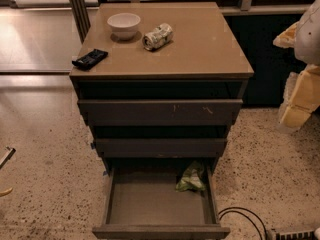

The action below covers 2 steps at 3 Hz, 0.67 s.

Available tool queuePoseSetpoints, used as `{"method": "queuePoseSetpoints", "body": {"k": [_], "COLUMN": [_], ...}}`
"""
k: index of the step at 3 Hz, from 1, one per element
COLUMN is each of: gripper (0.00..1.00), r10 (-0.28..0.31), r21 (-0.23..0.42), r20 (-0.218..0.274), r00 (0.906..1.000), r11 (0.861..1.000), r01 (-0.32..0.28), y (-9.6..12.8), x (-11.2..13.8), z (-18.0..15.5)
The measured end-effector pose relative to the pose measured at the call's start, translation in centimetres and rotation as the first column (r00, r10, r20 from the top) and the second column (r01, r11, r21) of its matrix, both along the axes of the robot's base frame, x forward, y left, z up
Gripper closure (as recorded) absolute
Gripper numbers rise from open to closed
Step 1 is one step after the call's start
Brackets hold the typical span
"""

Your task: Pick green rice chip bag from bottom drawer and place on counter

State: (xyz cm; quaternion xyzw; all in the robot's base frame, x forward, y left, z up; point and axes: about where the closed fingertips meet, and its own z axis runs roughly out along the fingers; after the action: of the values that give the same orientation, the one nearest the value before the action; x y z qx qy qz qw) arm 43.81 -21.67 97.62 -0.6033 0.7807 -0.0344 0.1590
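Tool (296,79) right of counter (200,49)

Claw (300,101): pale yellow, blocky assembly at the far right edge of the view, partly cut off by that edge, hanging downward with its lowest block angled down and to the left. Arm (311,31): white rounded shell directly above the claw, likewise cropped by the edge. Yellowish piece (285,38): small, juts out above and to the left of the claw, just beside the white shell.
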Motion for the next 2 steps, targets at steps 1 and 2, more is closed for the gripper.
{"method": "queuePoseSetpoints", "body": {"k": [1, 2], "gripper": [0.00, 0.00], "r10": [0.000, 0.060], "r21": [0.000, -0.027], "r20": [0.000, 0.010], "r00": [1.0000, 0.9981], "r11": [1.000, 0.998], "r01": [0.000, -0.060], "y": [0.0, 0.5], "x": [0.0, 0.4], "z": [0.0, -1.2]}}
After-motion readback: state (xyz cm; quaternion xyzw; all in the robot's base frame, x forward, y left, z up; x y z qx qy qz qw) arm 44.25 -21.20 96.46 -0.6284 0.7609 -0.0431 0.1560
